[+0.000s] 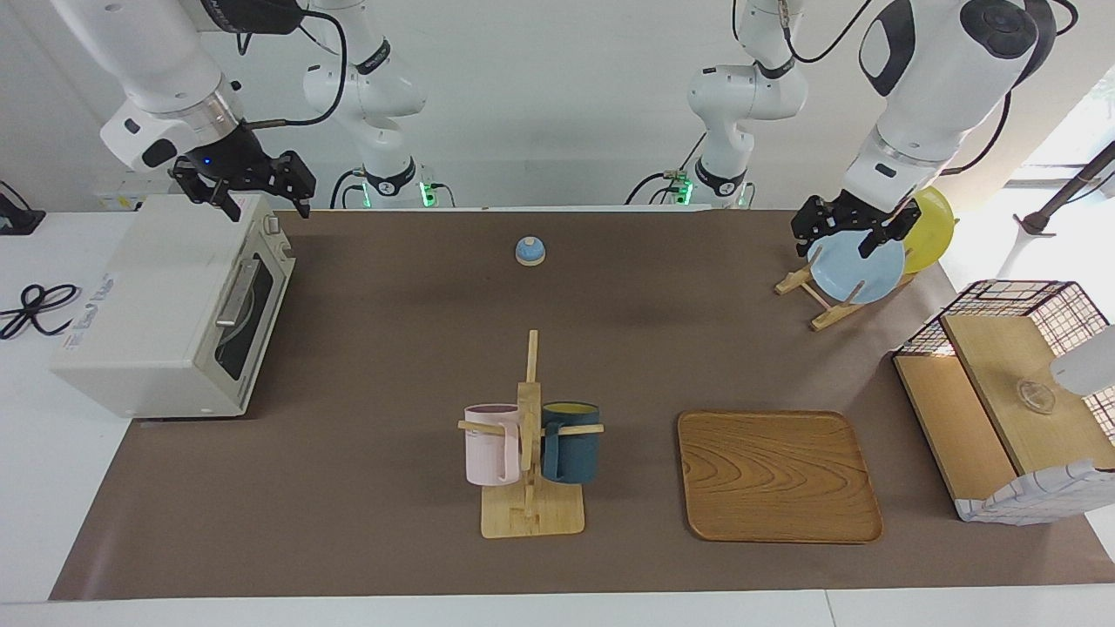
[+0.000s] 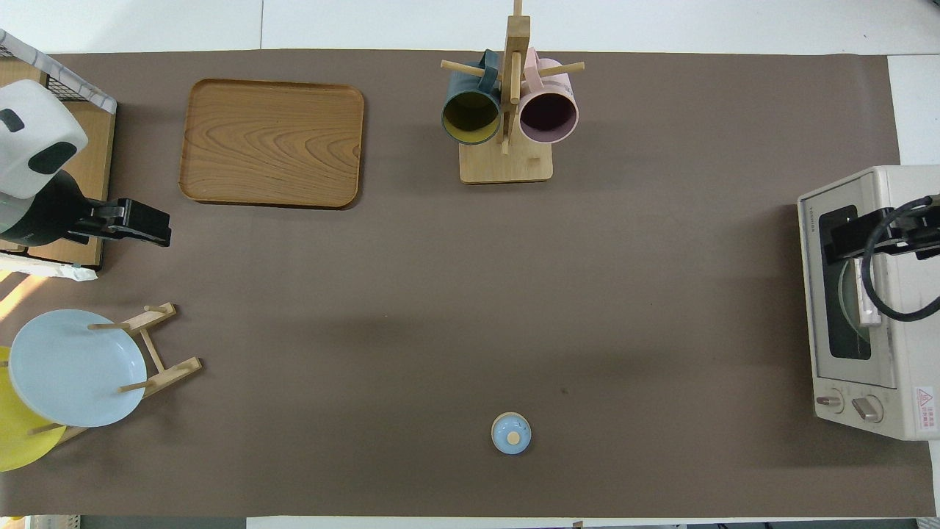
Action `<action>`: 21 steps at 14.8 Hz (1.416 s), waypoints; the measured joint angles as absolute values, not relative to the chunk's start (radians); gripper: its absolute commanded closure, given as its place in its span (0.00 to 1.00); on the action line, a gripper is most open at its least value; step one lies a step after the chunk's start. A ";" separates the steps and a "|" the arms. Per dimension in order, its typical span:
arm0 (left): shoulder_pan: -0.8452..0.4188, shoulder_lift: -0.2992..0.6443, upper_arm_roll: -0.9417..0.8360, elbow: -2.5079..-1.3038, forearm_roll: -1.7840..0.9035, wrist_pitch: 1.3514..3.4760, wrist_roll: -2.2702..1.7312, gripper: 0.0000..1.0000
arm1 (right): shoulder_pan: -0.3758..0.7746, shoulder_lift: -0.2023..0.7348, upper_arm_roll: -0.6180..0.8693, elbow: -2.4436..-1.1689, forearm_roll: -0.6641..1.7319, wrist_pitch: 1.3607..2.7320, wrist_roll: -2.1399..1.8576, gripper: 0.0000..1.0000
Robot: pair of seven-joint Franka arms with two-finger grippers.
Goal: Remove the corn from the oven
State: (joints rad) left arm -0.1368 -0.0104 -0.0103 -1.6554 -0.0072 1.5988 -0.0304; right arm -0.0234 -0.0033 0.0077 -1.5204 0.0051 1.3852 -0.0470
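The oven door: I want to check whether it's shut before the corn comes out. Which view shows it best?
The facing view: the oven shows its glass door closed, handle unobstructed. The overhead view shows the door from above, partly covered by the right gripper.

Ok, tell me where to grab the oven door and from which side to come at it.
Grip the silver bar handle along the top edge of the oven door. The door is shut, faces the table's middle and drops down, so come from in front of it, fingers above and below the bar. The right claw, open over the oven's top, is likely the one to use.
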 measured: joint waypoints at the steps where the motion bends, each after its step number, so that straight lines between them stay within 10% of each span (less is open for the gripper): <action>1: -0.137 -0.010 -0.010 -1.655 -0.007 1.599 -0.030 0.00 | -0.023 -0.003 0.008 -1.520 0.005 1.385 -0.047 0.00; 6: -0.137 -0.010 -0.010 -1.655 -0.007 1.599 -0.030 0.00 | -0.025 -0.003 0.007 -1.521 0.005 1.385 -0.047 0.00; 7: -0.137 -0.010 -0.010 -1.655 -0.007 1.599 -0.030 0.00 | -0.029 -0.003 0.007 -1.524 0.005 1.385 -0.047 0.12; 9: -0.137 -0.010 -0.010 -1.655 -0.007 1.599 -0.030 0.00 | -0.052 -0.006 0.006 -1.546 0.005 1.415 -0.056 0.99; 21: -0.137 -0.010 -0.010 -1.655 -0.007 1.599 -0.030 0.00 | -0.122 -0.135 0.000 -1.996 -0.117 1.840 -0.143 1.00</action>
State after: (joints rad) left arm -0.1368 -0.0104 -0.0103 -1.6553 -0.0072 1.5988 -0.0304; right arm -0.1225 -0.1354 0.0002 -1.9964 -0.1173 1.8404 -0.1433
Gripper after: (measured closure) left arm 0.000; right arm 0.991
